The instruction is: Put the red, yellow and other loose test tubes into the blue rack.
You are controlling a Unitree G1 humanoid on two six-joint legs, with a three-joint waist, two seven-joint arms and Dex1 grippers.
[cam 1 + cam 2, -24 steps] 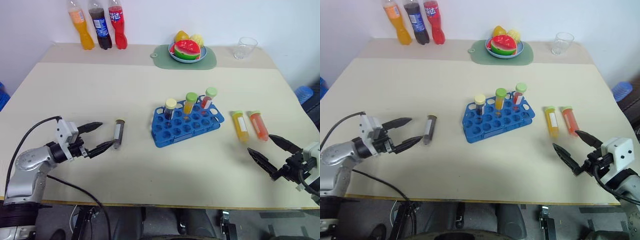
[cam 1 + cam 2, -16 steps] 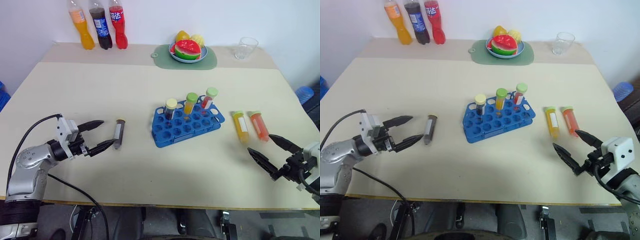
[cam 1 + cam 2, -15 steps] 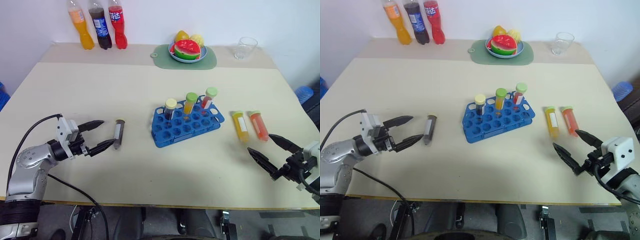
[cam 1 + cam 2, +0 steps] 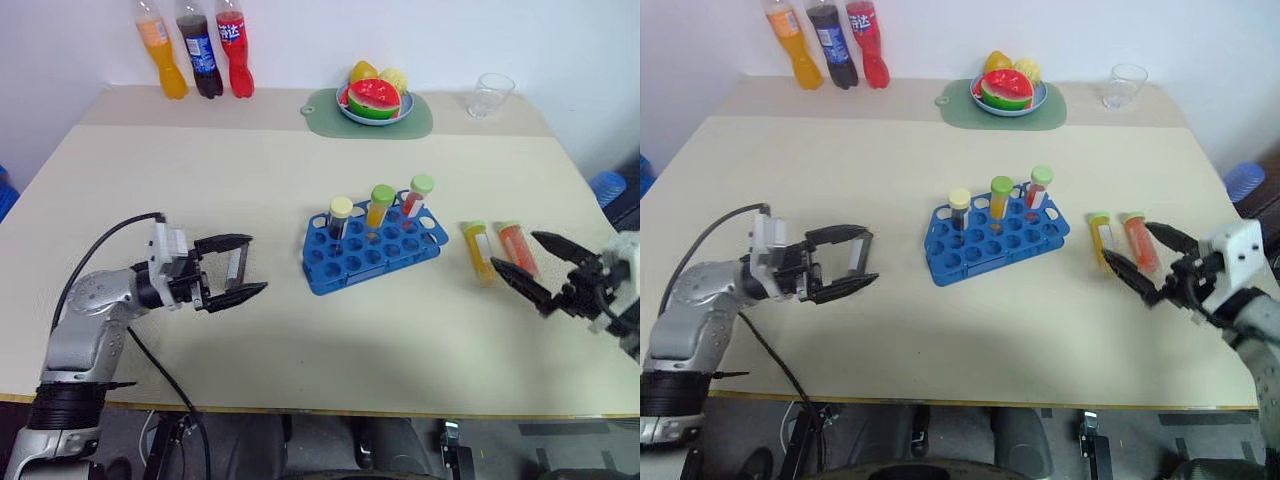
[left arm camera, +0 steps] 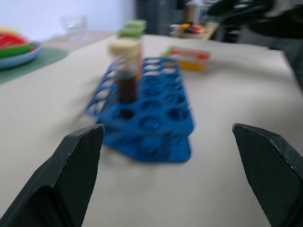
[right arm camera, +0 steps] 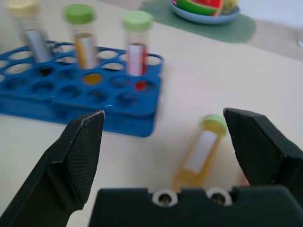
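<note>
Nearest the robot, the left claw (image 4: 232, 267) is held w/ jaws wide apart, nothing gripped; the dark tube (image 4: 236, 265) lies on the counter (image 4: 300, 340) between its 2 fingers, not clamped. On the right, the right claw (image 4: 524, 262) is spread wide too and empty, its fingers flanking the red tube (image 4: 517, 247), w/ the yellow tube (image 4: 479, 250) lying just beside, both flat on the counter.

Mid-counter, the blue rack (image 4: 372, 246) is seen w/ 3 capped tubes upright in its far row; most holes are free.

At the far edge, 3 bottles (image 4: 195, 50), a fruit plate (image 4: 374, 103) on a green mat, and a clear cup (image 4: 490, 95) are set well apart from the work.

Handling, judged: tubes are probably light, stiff plastic, smooth and round, so rolling or slipping is likely if pinched off-centre. A grip across the body near the cap end is best, so the base can be tipped upright and lowered into a hole. The rack is likely light and may be shoved by a crooked insertion.
</note>
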